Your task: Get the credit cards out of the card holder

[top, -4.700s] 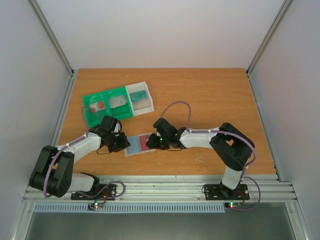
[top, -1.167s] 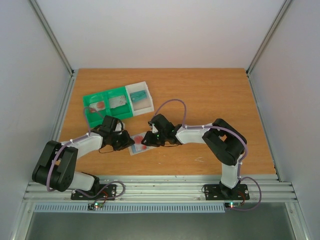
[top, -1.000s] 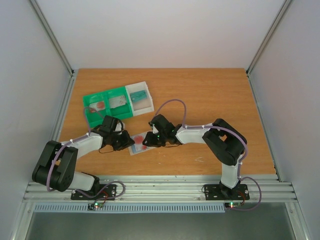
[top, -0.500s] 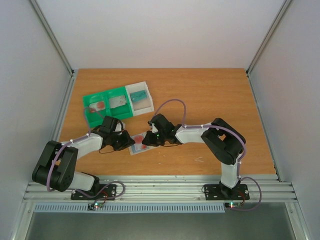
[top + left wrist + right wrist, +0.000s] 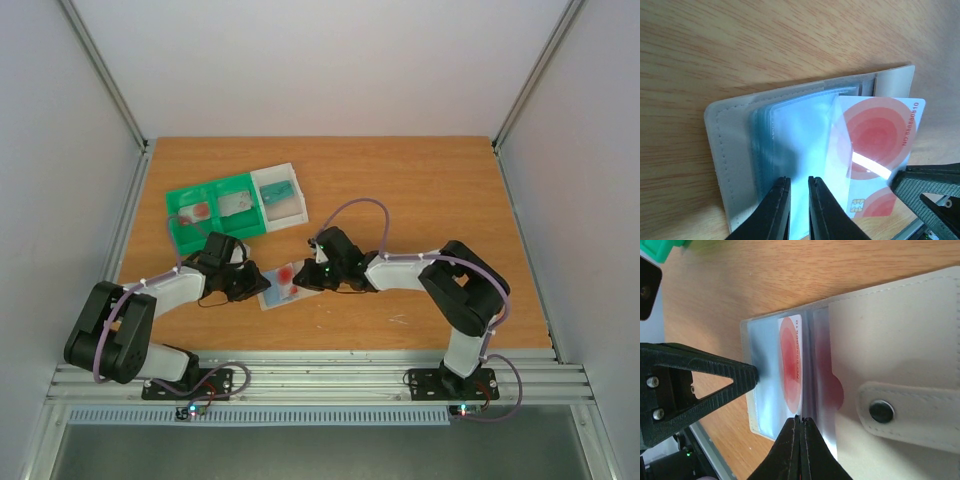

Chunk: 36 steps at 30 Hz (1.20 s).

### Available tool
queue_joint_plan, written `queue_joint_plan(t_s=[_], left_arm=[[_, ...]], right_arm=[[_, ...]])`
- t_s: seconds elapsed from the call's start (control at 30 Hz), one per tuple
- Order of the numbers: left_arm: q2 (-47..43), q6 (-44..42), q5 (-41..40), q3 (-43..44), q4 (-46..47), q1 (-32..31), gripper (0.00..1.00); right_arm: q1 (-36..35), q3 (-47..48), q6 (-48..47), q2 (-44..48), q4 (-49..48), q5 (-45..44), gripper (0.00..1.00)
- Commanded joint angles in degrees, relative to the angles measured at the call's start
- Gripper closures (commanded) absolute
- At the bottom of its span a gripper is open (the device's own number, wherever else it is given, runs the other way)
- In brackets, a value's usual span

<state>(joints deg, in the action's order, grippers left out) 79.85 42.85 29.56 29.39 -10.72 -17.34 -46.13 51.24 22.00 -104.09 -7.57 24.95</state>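
bright, even light; white glare streaks the card (image 5: 875, 145).

right gripper (image 5: 800, 421): is pulling back to the right, farther from the left side than half a second ago | credit card (image 5: 875, 135): white with red rings, is sliding out of the card holder (image 5: 730, 150) together with it | card face: is showing more now than before

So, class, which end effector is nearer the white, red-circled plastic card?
Right. The right end effector pinches the white red-circled card; the left end effector is over the pale blue-grey card holder beside it.
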Motion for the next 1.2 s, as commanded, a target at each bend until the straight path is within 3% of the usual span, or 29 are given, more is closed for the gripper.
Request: queue_joint_plan(t_s=[0.0, 0.23, 0.5, 0.73, 0.93, 1.07, 1.17], left_arm=[[-0.6, -0.2, -1.3, -0.7, -1.6, -0.1, 0.86], [-4.7, 0.7, 0.3, 1.1, -4.6, -0.1, 0.8], [-14.8, 5.5, 7.4, 4.3, -6.0, -0.1, 0.48], [-20.6, 11.5, 11.5, 4.4, -3.1, -0.1, 0.35], [-23.9, 18.4, 15.5, 2.8, 5.2, -0.1, 0.36], [-25.2, 24.4, 18.3, 1.3, 15.1, -0.1, 0.48], [-25.9, 25.9, 18.9, 1.1, 17.4, -0.1, 0.6]], right_arm=[[0.5, -1.9, -0.1, 3.6, 1.3, -2.5, 0.99], [0.6, -2.8, -1.1, 9.3, 4.5, -4.4, 0.99], [0.7, -4.2, 3.1, 14.9, 1.0, -2.4, 0.99], [0.7, -8.4, 8.5, 22.1, -8.6, -1.4, 0.99], [0.7, -12.1, 11.7, 27.6, -15.7, -1.7, 0.99], [0.6, -12.6, 13.8, 27.6, -20.4, 0.7, 0.99], [0.6, -13.1, 15.5, 26.7, -23.5, 2.2, 0.99]])
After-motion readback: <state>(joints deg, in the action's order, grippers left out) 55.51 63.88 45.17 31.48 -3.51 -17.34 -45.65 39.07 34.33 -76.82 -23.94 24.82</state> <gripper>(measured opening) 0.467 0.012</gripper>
